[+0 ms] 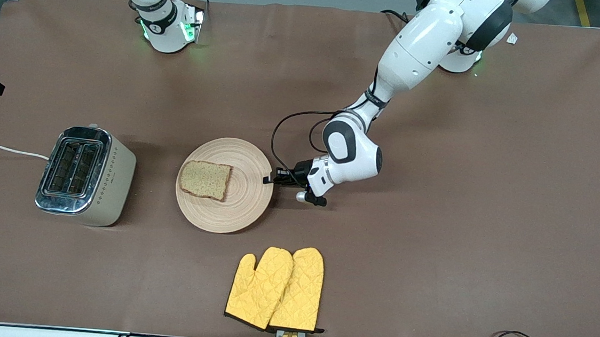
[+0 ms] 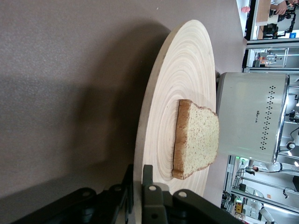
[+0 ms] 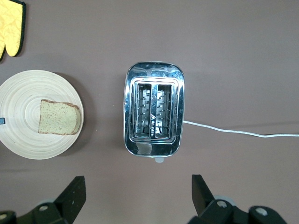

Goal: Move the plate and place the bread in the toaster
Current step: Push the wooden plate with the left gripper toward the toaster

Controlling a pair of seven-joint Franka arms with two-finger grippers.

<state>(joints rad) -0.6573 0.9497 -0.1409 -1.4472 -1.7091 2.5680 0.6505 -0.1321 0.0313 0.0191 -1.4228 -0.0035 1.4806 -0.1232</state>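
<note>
The beige ringed plate (image 1: 244, 201) lies on the table with the bread (image 1: 205, 179) on it, toward the toaster's side. The toaster (image 1: 85, 173) stands beside the plate toward the right arm's end of the table, slots empty. My left gripper (image 1: 272, 178) is low at the plate's rim on the side away from the toaster. In the left wrist view my left gripper (image 2: 138, 184) has one finger on each side of the plate's (image 2: 187, 70) edge, shut on it; the bread (image 2: 198, 137) and toaster (image 2: 250, 116) show past it. My right gripper (image 3: 137, 186) is open and empty, high above the toaster (image 3: 154, 114).
Two yellow oven mitts (image 1: 277, 287) lie nearer to the front camera than the plate. The toaster's white cord (image 1: 1, 148) runs off toward the right arm's end of the table. The right wrist view also shows the plate (image 3: 23, 135) and bread (image 3: 58, 117).
</note>
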